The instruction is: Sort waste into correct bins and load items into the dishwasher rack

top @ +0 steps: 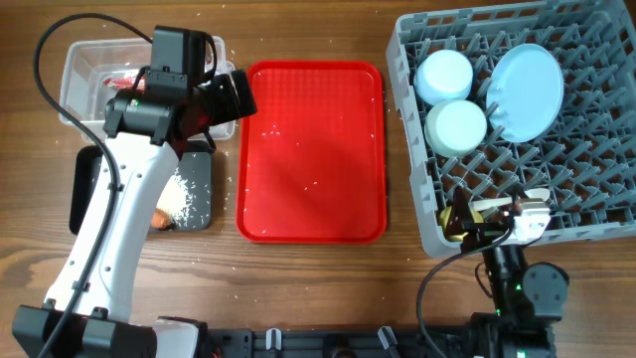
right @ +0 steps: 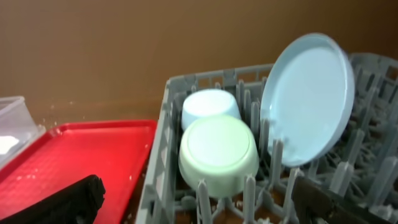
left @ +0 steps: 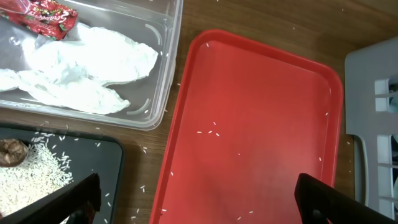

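The left gripper [left: 199,202] hangs with its fingers [left: 68,200] spread wide and nothing between them. It is over the flat red serving tray [left: 261,112], where a few grains of loose white rice [left: 214,127] lie scattered. Just beside the tray sits the clear plastic rectangular tub [left: 163,81], holding the crumpled white napkin [left: 87,68] and the red shiny snack wrapper [left: 43,15]. Nearer, the shallow black rectangular tray [left: 107,167] carries a heap of the same rice and the small brown food scrap [left: 11,152].

The right gripper [right: 205,208] is likewise parted and empty, low over the front of the large grey plastic dishwasher rack [right: 158,143]. It faces two pale teal bowls [right: 217,149] turned mouth-down and the pale blue round plate [right: 308,99] leaning among the pegs.

The risk, as I judge it: the stray grains look too small for these fingers to pinch — a sweep might scatter them onto the table. The right arm could also catch a peg as it rises.

Only the overhead view shows the thin orange carrot piece [top: 161,217] at the black tray's edge, and what seems the small yellow cup [top: 467,209] by the right gripper — neither wrist view shows them. The left wrist view shows single grains most sharply.
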Robot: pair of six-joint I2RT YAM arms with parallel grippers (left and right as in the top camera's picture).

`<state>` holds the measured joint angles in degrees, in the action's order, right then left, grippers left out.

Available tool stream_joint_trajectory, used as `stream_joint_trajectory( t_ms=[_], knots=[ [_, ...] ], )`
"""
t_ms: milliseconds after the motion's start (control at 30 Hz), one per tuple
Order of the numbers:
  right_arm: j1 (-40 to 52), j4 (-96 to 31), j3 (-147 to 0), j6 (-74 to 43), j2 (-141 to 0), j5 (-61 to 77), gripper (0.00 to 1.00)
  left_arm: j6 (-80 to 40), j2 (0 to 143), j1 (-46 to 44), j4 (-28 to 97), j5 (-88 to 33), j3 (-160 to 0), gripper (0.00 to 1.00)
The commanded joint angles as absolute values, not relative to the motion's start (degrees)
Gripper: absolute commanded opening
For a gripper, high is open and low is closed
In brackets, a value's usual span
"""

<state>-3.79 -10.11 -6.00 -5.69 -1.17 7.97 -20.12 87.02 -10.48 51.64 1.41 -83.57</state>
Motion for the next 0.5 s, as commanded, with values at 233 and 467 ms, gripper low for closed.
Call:
stream_joint_trajectory(
  t_ms=[233, 467],
  knots=[
    [-2.85, 0.82, -0.27, -4.64, -0.16, 9.04, 1.0, -20.62, 87.18, -10.22, 51.57, 1.1, -83.48, 1.0],
    [-2.85, 0.82, -0.3, -4.64, -0.21, 9.06, 1.0, -20.62, 87.18, -10.22, 51.57, 1.1, -83.48, 1.0]
  ],
)
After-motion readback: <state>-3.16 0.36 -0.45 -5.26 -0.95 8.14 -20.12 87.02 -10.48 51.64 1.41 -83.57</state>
